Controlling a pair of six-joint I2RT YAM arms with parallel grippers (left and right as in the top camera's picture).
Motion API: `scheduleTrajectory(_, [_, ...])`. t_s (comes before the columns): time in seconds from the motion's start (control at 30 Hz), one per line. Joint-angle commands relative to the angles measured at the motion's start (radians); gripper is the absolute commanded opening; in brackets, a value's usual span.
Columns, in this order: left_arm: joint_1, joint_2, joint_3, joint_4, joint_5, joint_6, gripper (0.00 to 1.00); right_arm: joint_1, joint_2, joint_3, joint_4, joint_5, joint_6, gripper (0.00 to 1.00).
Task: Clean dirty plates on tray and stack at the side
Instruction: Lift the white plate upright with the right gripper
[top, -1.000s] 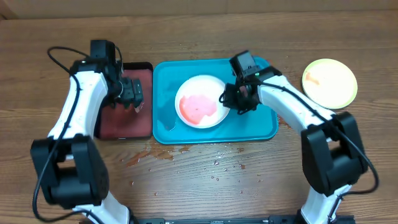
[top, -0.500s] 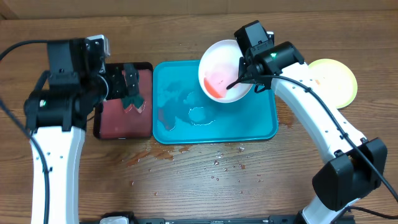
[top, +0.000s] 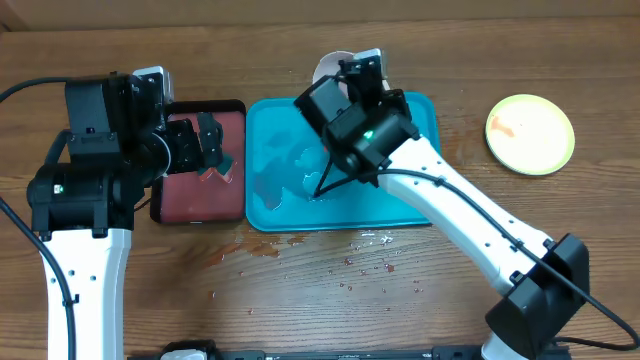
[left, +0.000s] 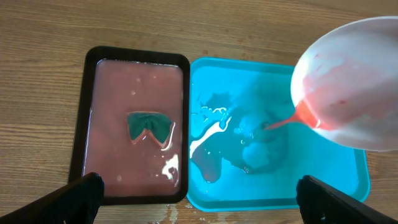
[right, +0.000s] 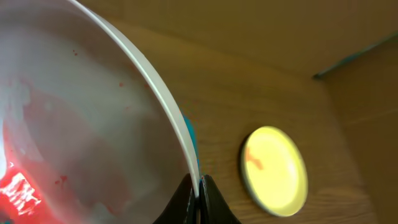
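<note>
The white plate (right: 81, 112) is tilted steeply on its edge above the turquoise tray (top: 272, 140). My right gripper (right: 199, 198) is shut on its rim. In the left wrist view the white plate (left: 348, 74) sheds a thin red stream onto the wet tray (left: 323, 168). In the overhead view only a sliver of the plate (top: 330, 68) shows behind my right gripper (top: 357, 80). The lime green plate (top: 530, 133) lies on the table at the right, with a small red smear. My left gripper (left: 199, 202) is open and empty, high above the black tray. The light blue plate is out of view.
A black tray (top: 190, 195) of reddish liquid stands left of the turquoise tray, with a green sponge (left: 148, 124) lying in it. Red drops and water spots (top: 350, 262) mark the table in front of the trays.
My right gripper has lifted the white plate off the turquoise tray, carried it back, and tipped it steeply. My left arm has risen above the black tray.
</note>
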Motion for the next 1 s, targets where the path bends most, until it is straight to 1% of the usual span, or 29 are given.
scheduleTrajectory(0.0, [-0.002, -0.010, 0.012, -0.002, 0.015, 0.022, 1.00, 0.023, -0.023, 0.034, 0.016, 0.198, -0.002, 0.04])
scheduleTrajectory(0.07, [-0.002, -0.010, 0.012, -0.002, 0.016, 0.026, 1.00, 0.038, -0.023, 0.034, 0.026, 0.234, -0.002, 0.04])
scheduleTrajectory(0.37, [-0.002, -0.010, 0.012, -0.002, 0.010, 0.045, 1.00, 0.066, -0.023, 0.034, 0.048, 0.267, -0.005, 0.04])
scheduleTrajectory(0.5, [-0.002, -0.010, 0.012, -0.001, 0.010, 0.044, 1.00, 0.068, -0.023, 0.034, 0.060, 0.327, -0.008, 0.04])
scheduleTrajectory(0.57, [-0.002, -0.010, 0.012, -0.001, 0.010, 0.044, 1.00, 0.069, -0.023, 0.034, 0.072, 0.312, -0.031, 0.04])
scheduleTrajectory(0.7, [-0.002, -0.010, 0.012, -0.001, 0.010, 0.044, 1.00, 0.091, -0.022, 0.032, 0.075, 0.258, -0.033, 0.04])
scheduleTrajectory(0.87, [-0.002, -0.010, 0.012, -0.003, 0.011, 0.044, 1.00, 0.083, -0.022, 0.020, 0.146, 0.313, -0.103, 0.04])
scheduleTrajectory(0.9, [-0.002, -0.010, 0.012, -0.005, 0.011, 0.044, 1.00, 0.077, -0.022, 0.020, 0.155, 0.293, -0.103, 0.04])
scheduleTrajectory(0.97, [-0.002, -0.010, 0.012, -0.011, 0.011, 0.044, 1.00, 0.077, -0.022, 0.020, 0.150, 0.174, -0.111, 0.04])
